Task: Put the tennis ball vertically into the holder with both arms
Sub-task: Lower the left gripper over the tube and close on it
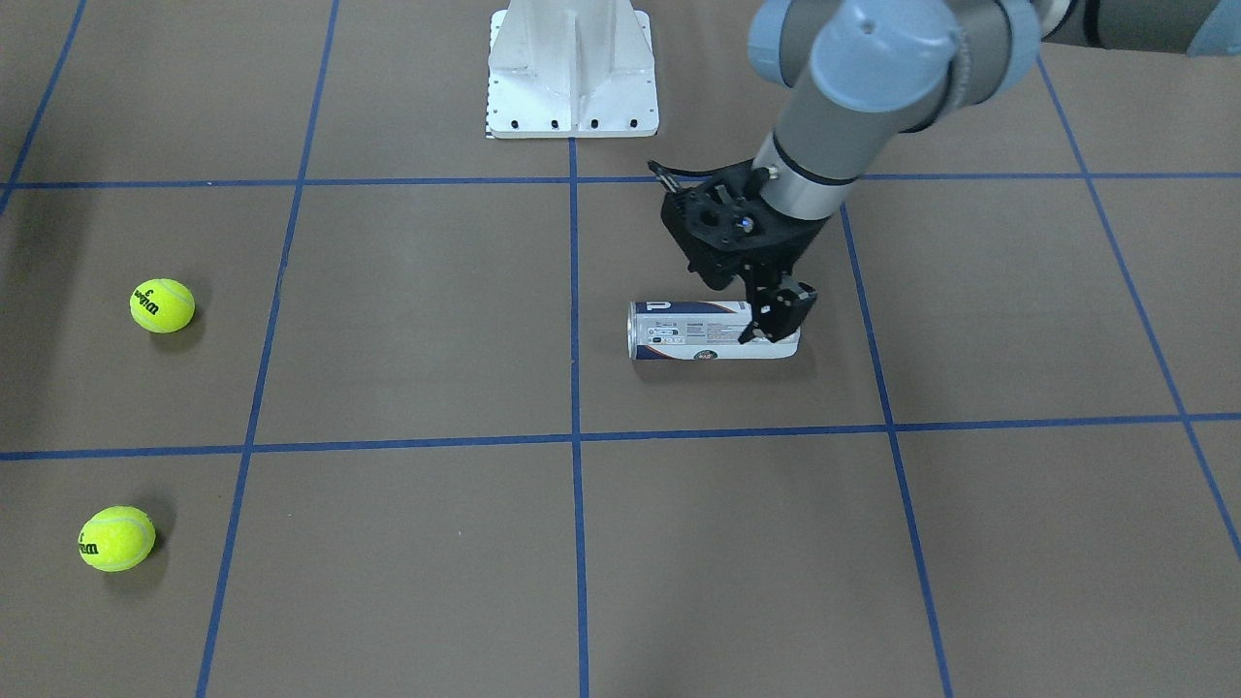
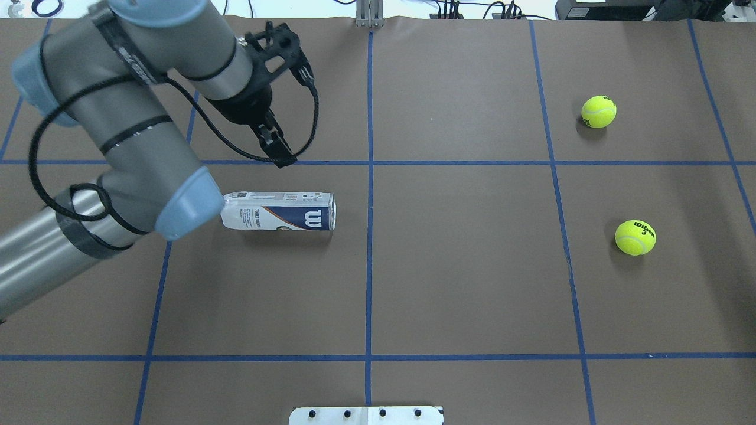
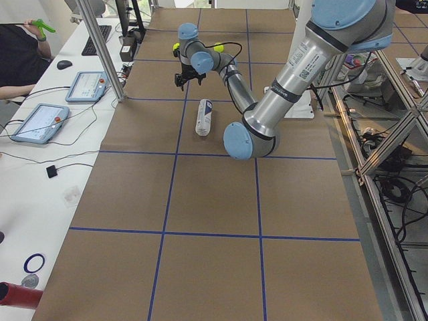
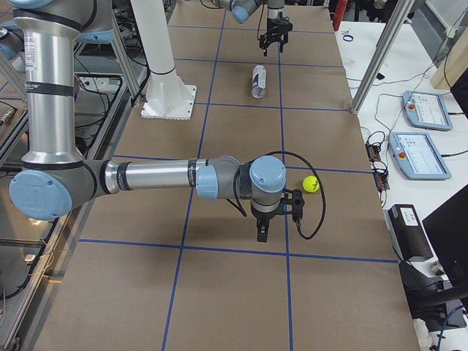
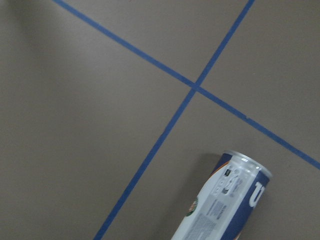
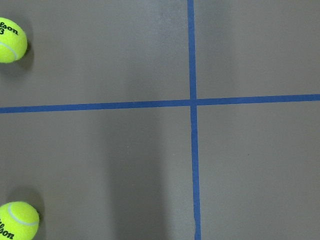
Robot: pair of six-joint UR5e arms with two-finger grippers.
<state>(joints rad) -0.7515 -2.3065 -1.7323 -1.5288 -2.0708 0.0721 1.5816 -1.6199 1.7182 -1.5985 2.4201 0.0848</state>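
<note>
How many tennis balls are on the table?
2. Both on the robot's right side: far ball and near ball, nearer the base. The label on the holder may hide more.

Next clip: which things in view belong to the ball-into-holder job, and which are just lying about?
Job:
- holder, lying on its side
- tennis ball
- second tennis ball
- left gripper, near the holder
- right gripper, near the balls

Lying about:
- white base
- two tablets on the side bench
</note>
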